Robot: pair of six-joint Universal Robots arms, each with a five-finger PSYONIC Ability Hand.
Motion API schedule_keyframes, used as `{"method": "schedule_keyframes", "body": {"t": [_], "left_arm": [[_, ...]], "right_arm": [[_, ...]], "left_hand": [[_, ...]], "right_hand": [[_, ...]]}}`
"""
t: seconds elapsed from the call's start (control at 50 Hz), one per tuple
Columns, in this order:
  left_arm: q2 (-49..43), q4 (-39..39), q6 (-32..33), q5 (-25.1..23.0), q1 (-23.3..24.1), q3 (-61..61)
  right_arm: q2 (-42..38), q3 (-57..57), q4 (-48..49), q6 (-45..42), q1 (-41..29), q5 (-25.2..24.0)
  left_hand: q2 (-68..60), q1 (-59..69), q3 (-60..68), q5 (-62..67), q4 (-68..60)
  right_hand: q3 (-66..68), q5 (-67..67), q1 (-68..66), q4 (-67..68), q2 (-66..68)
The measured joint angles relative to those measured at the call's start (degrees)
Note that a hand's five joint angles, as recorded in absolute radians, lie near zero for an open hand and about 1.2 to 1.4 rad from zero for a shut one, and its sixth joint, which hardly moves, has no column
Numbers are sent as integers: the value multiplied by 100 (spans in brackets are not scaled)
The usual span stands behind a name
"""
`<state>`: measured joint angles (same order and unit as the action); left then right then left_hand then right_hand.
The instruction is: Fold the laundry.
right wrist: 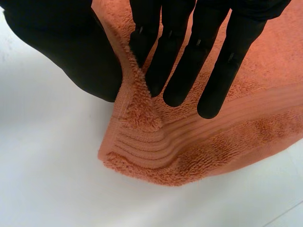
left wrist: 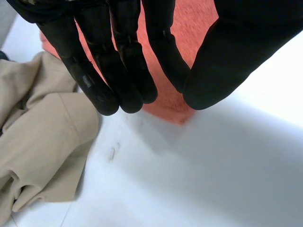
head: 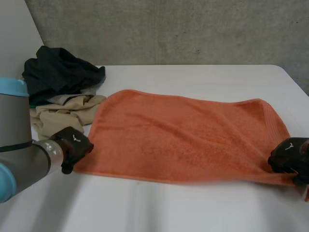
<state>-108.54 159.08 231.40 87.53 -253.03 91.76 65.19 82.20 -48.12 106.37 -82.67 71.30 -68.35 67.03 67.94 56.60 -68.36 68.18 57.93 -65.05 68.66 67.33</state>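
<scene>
1. The orange towel (head: 188, 137) lies flat on the worktop (head: 193, 208); the right hand (head: 289, 154) pinches its near right corner.
2. The left hand (head: 72, 145) pinches the near left corner too.

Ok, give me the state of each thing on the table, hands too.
orange towel: spread flat, unfolded
black garment: crumpled in a heap
beige garment: crumpled beside the towel
left hand: pinching a near towel corner
right hand: pinching the other near corner
</scene>
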Motion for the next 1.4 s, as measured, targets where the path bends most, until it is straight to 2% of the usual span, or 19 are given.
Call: {"method": "schedule_keyframes", "body": {"t": [0.08, 0.16, 0.38, 0.4, 0.42, 0.44, 0.46, 0.48, 0.52, 0.56, 0.66, 0.82, 0.9, 1.06, 1.4], "left_arm": [[-221, 85, 183, -50, 3, -374], [-635, 384, -55, 1, 141, -1282], [-2000, 1691, -1442, 254, 462, -5249], [-2100, 1734, -1567, 276, 483, -5566], [-2140, 1729, -1627, 292, 497, -5697], [-2183, 1664, -1723, 326, 526, -5850], [-2196, 1608, -1767, 345, 543, -5894], [-2204, 1418, -1876, 400, 586, -5903], [-2161, 1096, -2033, 470, 644, -5711], [-2083, 774, -2217, 523, 699, -5358], [-1803, 331, -2889, 471, 838, -3937], [-1505, 679, -3598, 265, 1171, -1982], [-1467, 1073, -3550, 322, 1377, -1409], [-1577, 1912, -3030, 639, 1652, -880], [-1907, 2128, -2771, 911, 1995, -992]], "right_arm": [[-37, -164, 197, 63, -159, 116], [-195, -549, 711, 401, -404, 189], [-729, -3151, 3227, 2338, -1132, 856], [-749, -3320, 3386, 2504, -1211, 898], [-754, -3373, 3437, 2568, -1251, 914], [-755, -3416, 3481, 2647, -1318, 933], [-753, -3416, 3490, 2673, -1350, 939], [-741, -3375, 3479, 2709, -1411, 949], [-708, -3202, 3429, 2717, -1492, 949], [-663, -2963, 3388, 2694, -1545, 940], [-602, -2322, 3480, 2572, -1582, 929], [-647, -1787, 3729, 2475, -1549, 958], [-649, -1668, 3747, 2483, -1518, 961], [-628, -1354, 3749, 2542, -1467, 927], [-618, -823, 3967, 2563, -1326, 842]], "left_hand": [[0, 0, 5, 0, -15], [-6, 0, 11, 1, -17], [6, -5, -2, 0, -4], [788, -711, -668, -574, 712], [788, -711, -668, -574, 712], [1458, -1445, -1302, -1188, 1350], [2785, -2912, -2628, -2497, 2698], [3515, -3721, -3447, -3332, 3528], [4386, -4506, -4330, -4232, 4432], [4751, -4679, -4707, -4638, 4806], [5018, -4679, -4984, -4808, 5074], [4947, -4679, -4980, -4749, 4933], [4934, -4679, -4980, -4723, 4933], [4902, -4676, -4899, -4723, 4890], [4869, -4659, -4841, -4670, 4877]], "right_hand": [[0, 0, 0, 0, 0], [0, 0, 0, 0, 0], [0, 0, 0, 0, 0], [0, 1, 0, 0, 0], [0, 2, 0, 0, 0], [0, 5, 0, 0, 0], [0, 7, 0, 0, 0], [0, 9, 0, 1, 0], [0, 10, 0, 1, 0], [0, 10, 0, 1, 0], [0, 10, 0, 1, 0], [0, 10, 0, 1, 0], [0, 10, 0, 1, 0], [0, 10, 0, 1, 0], [0, 10, 0, 1, 0]]}}
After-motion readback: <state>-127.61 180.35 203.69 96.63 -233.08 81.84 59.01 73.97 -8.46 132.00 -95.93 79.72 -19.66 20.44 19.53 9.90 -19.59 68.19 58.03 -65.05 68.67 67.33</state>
